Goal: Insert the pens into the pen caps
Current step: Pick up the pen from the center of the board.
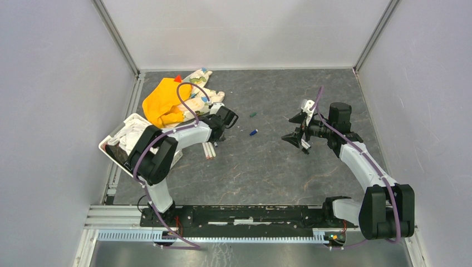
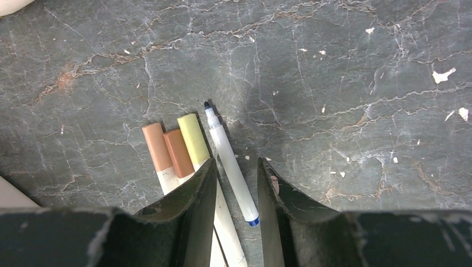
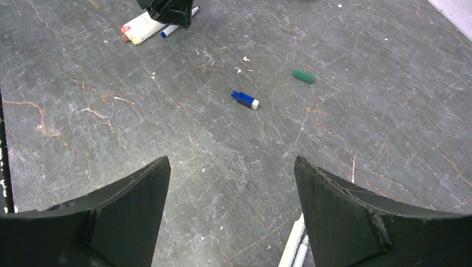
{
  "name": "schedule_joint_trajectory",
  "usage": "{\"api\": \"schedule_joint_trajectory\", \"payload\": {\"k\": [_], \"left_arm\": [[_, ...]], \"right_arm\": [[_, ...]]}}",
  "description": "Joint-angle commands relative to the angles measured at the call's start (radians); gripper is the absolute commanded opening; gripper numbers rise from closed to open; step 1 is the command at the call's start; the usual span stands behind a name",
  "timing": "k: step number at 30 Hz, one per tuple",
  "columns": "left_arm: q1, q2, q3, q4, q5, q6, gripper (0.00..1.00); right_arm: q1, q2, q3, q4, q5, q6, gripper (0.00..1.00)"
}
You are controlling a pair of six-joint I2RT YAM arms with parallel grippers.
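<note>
Pen (image 2: 221, 139), uncapped, lies between the left gripper's (image 2: 237, 164) parted fingers, ungripped; three capped pens (image 2: 179, 150) lie beside one finger. Ahead of the right gripper (image 3: 231, 162), spread wide and empty, lie a blue cap (image 3: 245, 100) and a green cap (image 3: 304, 76).

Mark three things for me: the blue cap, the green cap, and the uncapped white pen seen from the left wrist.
blue cap (image 3: 244, 100): right wrist view, middle of its body.
green cap (image 3: 304, 76): right wrist view, its centre.
uncapped white pen (image 2: 229, 164): left wrist view, mid-barrel.
</note>
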Motion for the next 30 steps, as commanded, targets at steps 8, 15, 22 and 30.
{"api": "schedule_joint_trajectory", "payload": {"k": [8,15,22,30], "left_arm": [[0.024,0.040,-0.001,0.045,0.057,-0.072,0.32],[0.032,0.044,-0.022,0.074,0.127,-0.058,0.05],[0.028,-0.050,-0.075,0.169,0.213,-0.032,0.02],[-0.019,-0.300,-0.245,0.525,0.363,-0.037,0.02]], "right_arm": [[-0.007,-0.013,0.001,0.026,-0.020,-0.001,0.88],[-0.007,-0.013,0.001,0.025,-0.021,-0.001,0.88],[-0.007,-0.006,-0.016,0.054,-0.045,0.033,0.88],[0.011,0.017,-0.119,0.337,-0.090,0.293,0.88]]}}
